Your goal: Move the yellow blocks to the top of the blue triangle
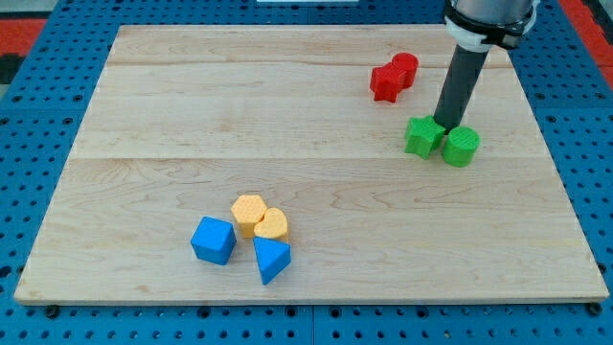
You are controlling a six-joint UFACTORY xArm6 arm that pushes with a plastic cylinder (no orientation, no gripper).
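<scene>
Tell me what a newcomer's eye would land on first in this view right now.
First, the dark rod at the view's upper right, my tip planted between the green star-shaped block and the green cylinder block. Next, the tight cluster at lower centre: the yellow hexagon block and yellow heart-shaped block just above the blue triangle block, with the blue cube block at its left. Two red blocks sit near the top.

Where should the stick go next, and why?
Probably my tip should leave the two green blocks and slide toward the view's bottom left. The yellow blocks sit far away there, touching above the blue triangle, beside the blue cube. Only a small nudge seems needed.
</scene>
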